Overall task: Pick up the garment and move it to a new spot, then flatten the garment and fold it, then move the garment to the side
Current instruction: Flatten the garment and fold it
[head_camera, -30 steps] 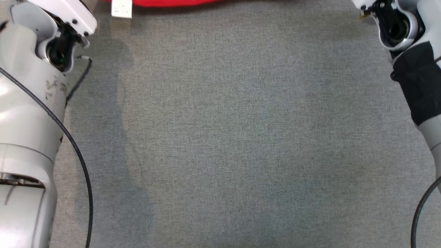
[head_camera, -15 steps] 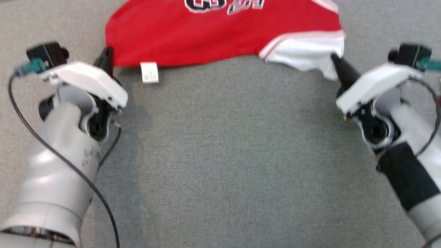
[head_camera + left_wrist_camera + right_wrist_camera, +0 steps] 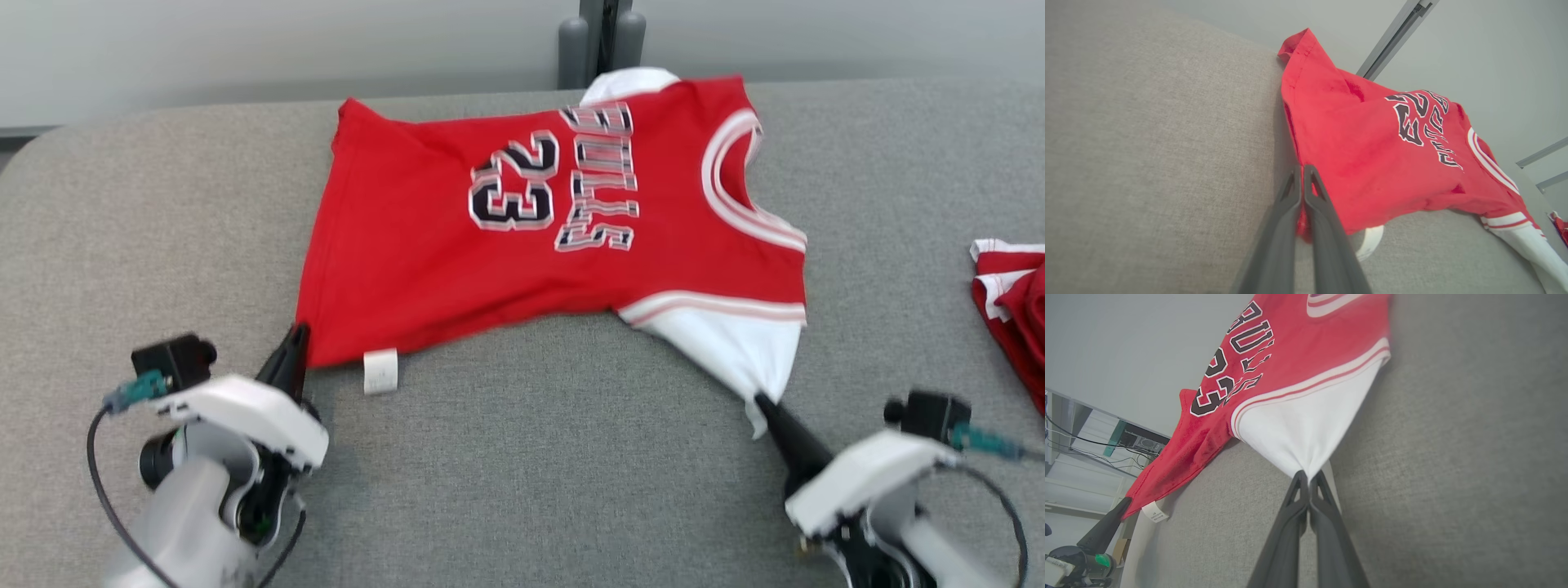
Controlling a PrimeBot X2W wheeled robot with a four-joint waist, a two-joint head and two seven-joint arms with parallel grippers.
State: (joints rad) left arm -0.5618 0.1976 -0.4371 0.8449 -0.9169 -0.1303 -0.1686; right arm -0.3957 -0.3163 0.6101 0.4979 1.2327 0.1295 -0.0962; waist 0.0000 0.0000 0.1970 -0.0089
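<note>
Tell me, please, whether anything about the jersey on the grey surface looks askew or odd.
Yes. The red jersey lies askew and rumpled, not flat: the right tool pinches its white sleeve into a stretched point, the left tool grips a hem corner, and a white label sticks out beside it.

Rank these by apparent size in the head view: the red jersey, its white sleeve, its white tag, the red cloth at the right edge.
1. red jersey
2. white sleeve and red cloth: about alike, and the cloth is cut by the frame edge, so unranked
3. white tag
</note>
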